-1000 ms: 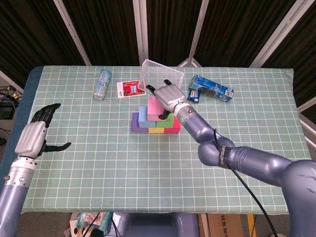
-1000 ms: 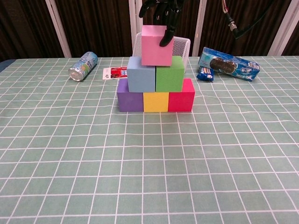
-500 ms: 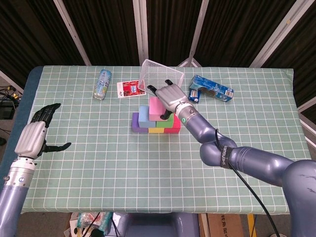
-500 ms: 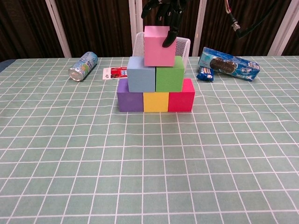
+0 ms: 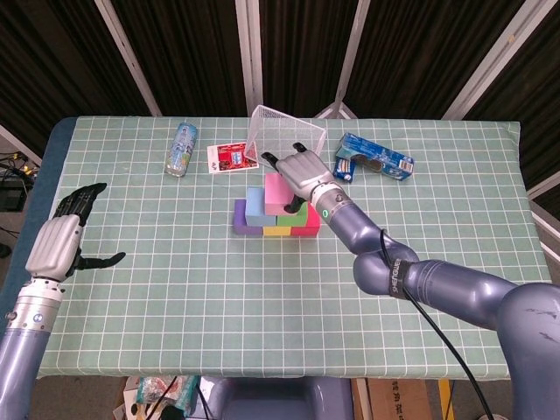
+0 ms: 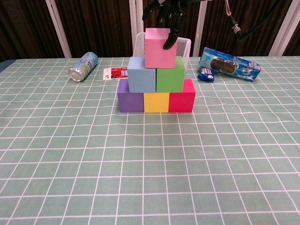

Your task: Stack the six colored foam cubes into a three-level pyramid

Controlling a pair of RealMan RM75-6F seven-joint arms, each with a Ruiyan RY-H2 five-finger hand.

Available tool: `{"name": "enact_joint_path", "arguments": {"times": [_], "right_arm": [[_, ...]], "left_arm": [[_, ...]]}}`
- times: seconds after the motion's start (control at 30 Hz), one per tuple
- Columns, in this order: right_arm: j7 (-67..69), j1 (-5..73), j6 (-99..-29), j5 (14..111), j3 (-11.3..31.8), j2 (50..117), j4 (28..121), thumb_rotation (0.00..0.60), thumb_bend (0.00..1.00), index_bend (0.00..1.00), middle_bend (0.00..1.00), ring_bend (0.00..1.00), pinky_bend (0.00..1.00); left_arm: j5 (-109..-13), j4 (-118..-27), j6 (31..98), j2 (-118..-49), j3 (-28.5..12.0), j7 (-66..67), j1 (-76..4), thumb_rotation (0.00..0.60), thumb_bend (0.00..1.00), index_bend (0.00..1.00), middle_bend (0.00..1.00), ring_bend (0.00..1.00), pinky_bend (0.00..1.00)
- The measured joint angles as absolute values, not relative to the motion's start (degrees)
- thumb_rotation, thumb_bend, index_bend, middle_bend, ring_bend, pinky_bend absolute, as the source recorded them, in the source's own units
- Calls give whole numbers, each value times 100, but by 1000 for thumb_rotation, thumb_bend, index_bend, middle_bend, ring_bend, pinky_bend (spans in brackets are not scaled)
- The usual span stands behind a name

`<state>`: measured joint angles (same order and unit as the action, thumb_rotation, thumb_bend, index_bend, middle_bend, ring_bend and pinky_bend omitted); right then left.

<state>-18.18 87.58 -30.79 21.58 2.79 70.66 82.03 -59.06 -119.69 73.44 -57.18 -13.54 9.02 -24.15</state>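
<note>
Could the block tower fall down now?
Maybe. The right hand has a fingertip on the front of the pink cube, so pulling away could drag it off the blue cube and green cube it sits on. The wire basket stands just behind the stack, and the hand might catch it as it backs off, jolting the cubes.

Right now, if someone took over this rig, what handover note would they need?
Left hand: open, holding nothing, off to the table's left side.
Right hand: fingers on the pink cube, seemingly gripping it.
Pyramid: purple, yellow and red cubes at the bottom, blue and green above, pink on top.
Done: all six stacked.
Left: release pink, withdraw gently.
</note>
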Motion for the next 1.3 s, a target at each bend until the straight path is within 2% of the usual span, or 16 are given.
{"name": "enact_joint_path", "arguments": {"times": [0.37, 0.57, 0.83, 1.1, 1.3], "right_arm": [[-1806, 8776, -3085, 2142, 232, 7068, 8215, 600, 249, 0, 441, 313, 0], [-1818, 8794, -3107, 2105, 200, 7091, 8206, 600, 250, 0, 426, 238, 0], [-1857, 8831, -3091, 2002, 120, 7102, 8217, 600, 250, 0, 315, 146, 0], [-1929, 8912, -3078, 1888, 28, 7080, 8270, 600, 250, 0, 104, 21, 0], [-1975, 8968, -3156, 1793, -14, 7065, 8351, 600, 250, 0, 0, 0, 0]], "left_arm": [[-5895, -11964, 7348, -5716, -1357, 900, -2410, 600, 109, 0, 42, 15, 51], [-5871, -11966, 7339, -5709, -1358, 913, -2414, 600, 109, 0, 42, 15, 51], [-5844, -11970, 7335, -5696, -1367, 918, -2419, 600, 109, 0, 42, 15, 51], [-5830, -11962, 7318, -5690, -1366, 912, -2423, 600, 110, 0, 41, 15, 51], [-5836, -11970, 7326, -5672, -1376, 892, -2417, 600, 109, 0, 41, 15, 51]]}}
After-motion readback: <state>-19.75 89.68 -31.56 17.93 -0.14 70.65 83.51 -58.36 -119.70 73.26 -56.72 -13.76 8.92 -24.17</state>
